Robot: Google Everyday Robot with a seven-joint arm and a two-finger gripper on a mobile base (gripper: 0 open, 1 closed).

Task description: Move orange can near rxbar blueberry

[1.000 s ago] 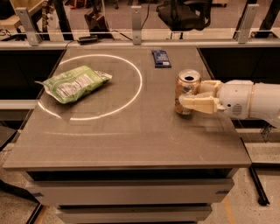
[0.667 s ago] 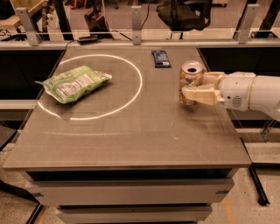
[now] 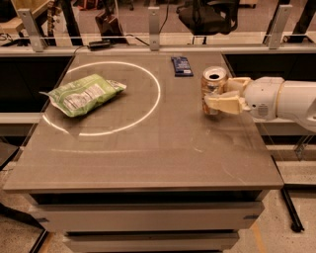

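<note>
A flat grey-brown counter point(image 3: 148, 163) with drawers below its front edge carries a thin white ring of light point(image 3: 159, 94) across its far left half. A crumpled green foil snack bag with a pale label point(image 3: 84, 94) lies flat in the left part of that ring. A small black device with a cable point(image 3: 98, 44) rests at the far edge. Behind stand grey metal posts point(image 3: 154, 22) and a black office chair point(image 3: 207, 15). The end effector point(image 3: 219, 96) is over the counter's right side.
</note>
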